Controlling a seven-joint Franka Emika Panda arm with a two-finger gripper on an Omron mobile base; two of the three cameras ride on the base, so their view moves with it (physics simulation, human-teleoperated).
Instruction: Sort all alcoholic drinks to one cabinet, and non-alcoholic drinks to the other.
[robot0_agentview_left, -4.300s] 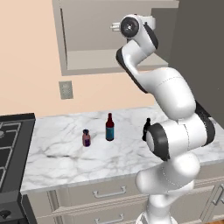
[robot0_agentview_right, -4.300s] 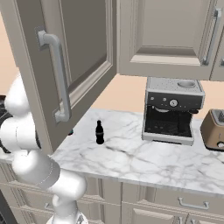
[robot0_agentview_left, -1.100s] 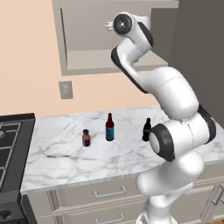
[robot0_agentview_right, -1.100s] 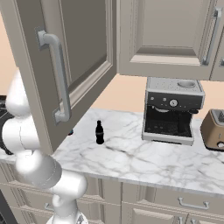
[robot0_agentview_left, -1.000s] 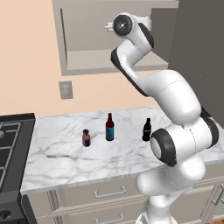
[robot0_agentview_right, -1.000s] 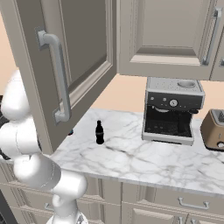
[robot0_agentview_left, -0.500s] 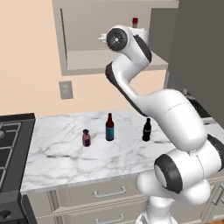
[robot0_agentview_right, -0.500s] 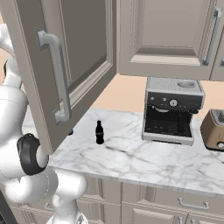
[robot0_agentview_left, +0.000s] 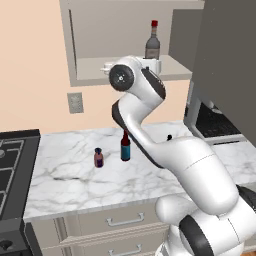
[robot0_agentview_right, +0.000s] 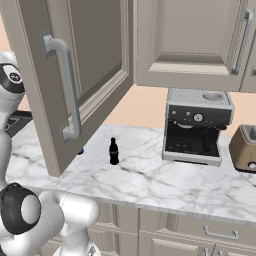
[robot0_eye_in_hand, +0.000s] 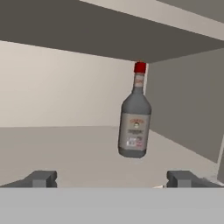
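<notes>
1. Jaws spread wide and holding nothing, gripper (robot0_eye_in_hand: 111, 178) facing the clear-grey bottle (robot0_eye_in_hand: 134, 114), which stands upright on the shelf (robot0_eye_in_hand: 65, 148) of the open wall cabinet (robot0_agentview_left: 100, 47), free of the fingertips (robot0_eye_in_hand: 42, 178). Could be knocked over by any forward or sideways drift of the hand while this close; tall, narrow and top-heavy by the look of it.
2. Appears to stand toward the right side of the shelf, near the cabinet's inner wall. Little room there for a second tall bottle; crowding on the next placement could tip it off the edge.
3. Elbow and wrist joint (robot0_agentview_left: 124, 77) hanging just in front of the shelf lip. Risk of clipping the lip or the dark grey door (robot0_agentview_left: 230, 60) when backing out, if pulled away on a wide swing.
4. Dark brown-red bottle (robot0_agentview_left: 125, 146) and small purple-pink container (robot0_agentview_left: 99, 157) standing near each other on the table (robot0_agentview_left: 75, 180). Reaching down for one could brush the other aside.
5. Black cola bottle (robot0_agentview_right: 114, 151) upright on the table just beside the open door with the bar handle (robot0_agentview_right: 67, 85). Mix-up risk: dark, bottle-shaped, easy to sort with the alcohol. Door edge also likely to obstruct a side approach.
</notes>
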